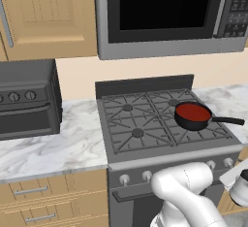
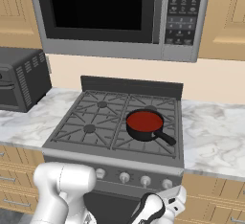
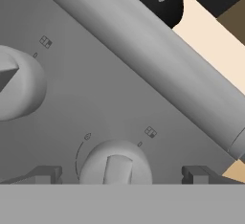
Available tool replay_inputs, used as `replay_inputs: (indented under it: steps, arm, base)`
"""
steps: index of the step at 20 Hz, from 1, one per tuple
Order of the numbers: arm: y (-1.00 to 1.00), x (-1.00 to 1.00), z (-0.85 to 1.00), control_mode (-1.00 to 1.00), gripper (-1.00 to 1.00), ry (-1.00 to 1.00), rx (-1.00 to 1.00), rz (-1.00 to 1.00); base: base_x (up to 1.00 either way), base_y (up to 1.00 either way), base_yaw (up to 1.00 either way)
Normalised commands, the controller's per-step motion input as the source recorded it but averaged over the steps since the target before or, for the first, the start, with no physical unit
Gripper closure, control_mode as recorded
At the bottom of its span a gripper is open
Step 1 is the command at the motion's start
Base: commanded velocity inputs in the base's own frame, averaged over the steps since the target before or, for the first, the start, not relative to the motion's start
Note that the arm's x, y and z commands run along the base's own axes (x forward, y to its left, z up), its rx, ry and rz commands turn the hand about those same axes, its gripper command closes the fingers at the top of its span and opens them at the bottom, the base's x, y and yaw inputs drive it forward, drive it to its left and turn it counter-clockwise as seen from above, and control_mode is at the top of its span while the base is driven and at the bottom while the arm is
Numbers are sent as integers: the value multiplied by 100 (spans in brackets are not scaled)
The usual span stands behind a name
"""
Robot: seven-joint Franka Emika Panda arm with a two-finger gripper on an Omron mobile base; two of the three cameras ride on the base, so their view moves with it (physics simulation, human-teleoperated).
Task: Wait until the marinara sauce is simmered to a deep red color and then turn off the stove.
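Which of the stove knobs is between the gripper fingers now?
The knob at the bottom of the hand view, between the open gripper's fingertips. The other knob sits off to the left.

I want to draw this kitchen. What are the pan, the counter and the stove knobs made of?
The pan looks like black, matte metal, maybe cast iron. The counter looks like polished white marble with grey veins. The stove knobs look like brushed silver metal, though painted plastic is possible. It is all rendered, so these are guesses.

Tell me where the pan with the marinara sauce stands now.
The pan with the marinara sauce stands on the stove, on its right side near the front, handle pointing right, below the microwave.
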Motion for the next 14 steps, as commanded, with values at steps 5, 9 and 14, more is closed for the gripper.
replay_inputs:
  steps: [5,9,14]
  arm:
    - [0,0,0,-100,-100,0,0,0]
    - [0,0,0,-100,-100,0,0,0]
    - [0,0,0,-100,-100,0,0,0]
  base:
    - [0,0,0]
    - [0,0,0]
    - [0,0,0]
